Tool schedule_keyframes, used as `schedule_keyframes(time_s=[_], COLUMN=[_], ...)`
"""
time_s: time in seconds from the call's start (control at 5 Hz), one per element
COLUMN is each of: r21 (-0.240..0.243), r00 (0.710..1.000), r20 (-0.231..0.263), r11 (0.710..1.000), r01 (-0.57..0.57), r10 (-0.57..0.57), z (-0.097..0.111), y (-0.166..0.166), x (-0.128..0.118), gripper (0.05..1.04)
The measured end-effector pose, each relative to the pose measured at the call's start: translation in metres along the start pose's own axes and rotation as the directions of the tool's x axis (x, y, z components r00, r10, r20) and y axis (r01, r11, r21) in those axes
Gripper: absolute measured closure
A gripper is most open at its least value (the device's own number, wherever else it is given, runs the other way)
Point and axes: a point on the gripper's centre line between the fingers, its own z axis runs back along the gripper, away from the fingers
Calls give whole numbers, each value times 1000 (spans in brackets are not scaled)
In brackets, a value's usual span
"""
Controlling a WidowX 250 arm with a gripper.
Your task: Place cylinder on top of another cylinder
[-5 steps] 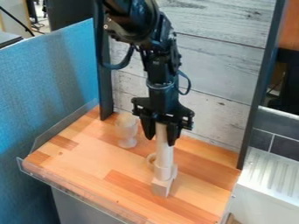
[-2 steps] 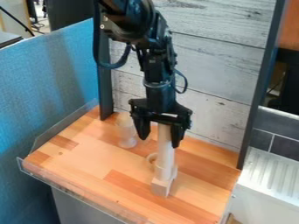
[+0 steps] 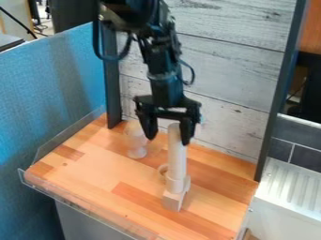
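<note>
Fingers: one black pair, spread wide on the gripper [image 3: 169, 139], centre of frame. The right-hand finger overlaps the edge of the tall cylinder in this view; contact cannot be told.

Tall cylinder [image 3: 177, 154]: one, pale, smooth, slender, round-topped, perhaps wood or plastic. Upright, just right of centre, its top between the fingers, its foot on the lower cylinder.

Lower cylinder [image 3: 175, 184]: one, short, slightly broader, the same pale tone, directly beneath. The stacking looks done; letting go cleanly appears to be the step in hand. Best handling: fingers kept wide, a slow lift straight up the column's axis, no sideways drift until the tips clear the top. A brush from the right-hand finger could topple so thin a stack.

Block [image 3: 172, 200]: one, pale, square-edged, at the foot of the column, lower centre.

Ring-like piece [image 3: 162, 171]: one, pale, curved, just left of the column; partly hidden.

Cup [image 3: 135, 140]: one, translucent, stemmed, flared foot, left of the column.

Work surface [image 3: 87, 180]: butcher-block wood, warm strips of mixed tone, clear raised edging.

Backboard [image 3: 225, 84]: whitewashed planks, grained and knotted.

Partition [image 3: 56, 89]: blue, fabric-like, left of frame.
</note>
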Motion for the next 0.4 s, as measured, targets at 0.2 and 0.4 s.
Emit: schedule_keyframes(time_s=[0.2, 0.4], r21=[-67, -160], r00=[999, 997], r20=[19, 27], r11=[997, 985], r01=[-35, -69], r10=[36, 74], z=[33, 69], y=[10, 26], x=[7, 13], gripper=[83, 83])
